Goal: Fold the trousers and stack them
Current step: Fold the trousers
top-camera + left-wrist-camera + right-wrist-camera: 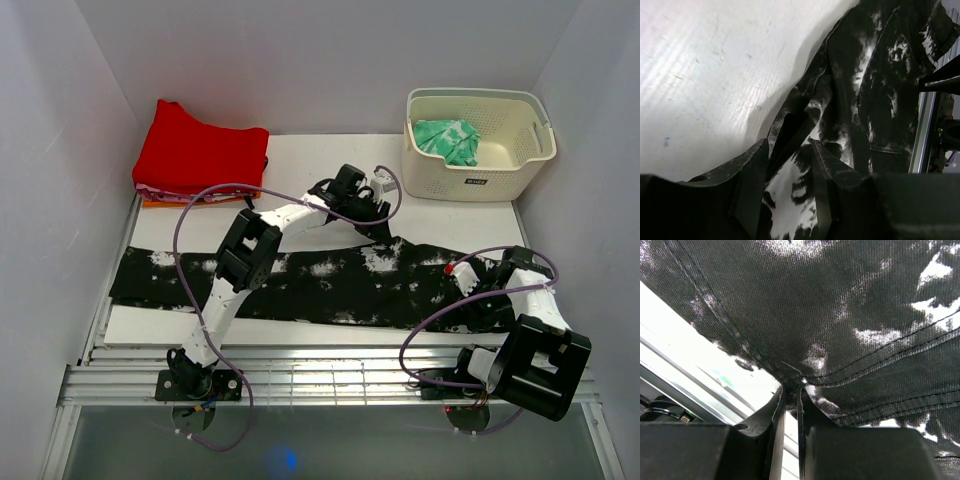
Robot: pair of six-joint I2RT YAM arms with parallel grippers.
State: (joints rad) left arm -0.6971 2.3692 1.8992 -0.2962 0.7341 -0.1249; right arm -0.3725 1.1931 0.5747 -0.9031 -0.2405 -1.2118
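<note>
The left gripper (787, 146) hangs with its two dark fingers apart over a raised wrinkle at the far edge of the trousers (320, 285), cloth showing in the gap between them. The right gripper (791, 388) has its fingers drawn almost together and pinches a seamed edge of the same trousers at their right end, near the table's front edge. The trousers are black with irregular white splatter marks and lie stretched flat, their long axis running left to right across the white table (330, 160), one end reaching the left side and the broader end by the right arm. At the far right corner stands a cream plastic basket (440, 168) holding a green patterned cloth (447, 140); a small dark label (474, 182) on its front wall carries writing too small to read. A folded red garment (195, 150) sits at the far left corner.
</note>
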